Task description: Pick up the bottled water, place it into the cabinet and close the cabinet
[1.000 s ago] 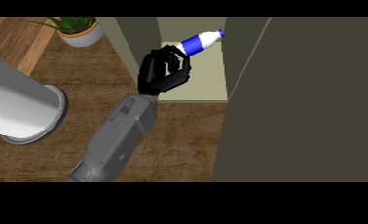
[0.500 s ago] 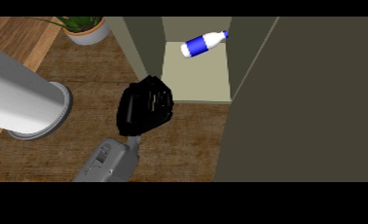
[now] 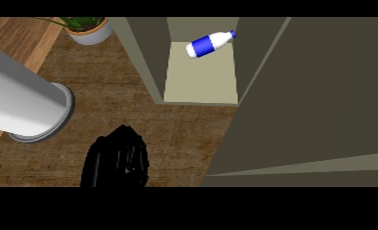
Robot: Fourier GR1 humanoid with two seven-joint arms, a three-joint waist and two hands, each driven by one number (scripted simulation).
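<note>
Blue-labelled bottled water (image 3: 209, 45) lying in open cabinet (image 3: 201, 76), black hand (image 3: 115, 160) low, finger state unclear

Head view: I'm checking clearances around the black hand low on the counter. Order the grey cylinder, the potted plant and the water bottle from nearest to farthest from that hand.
1. Grey cylinder, just up and left of the hand.
2. Water bottle, lying in the cabinet, up and right.
3. Potted plant, at the counter's upper left; about as far as the bottle.
</note>
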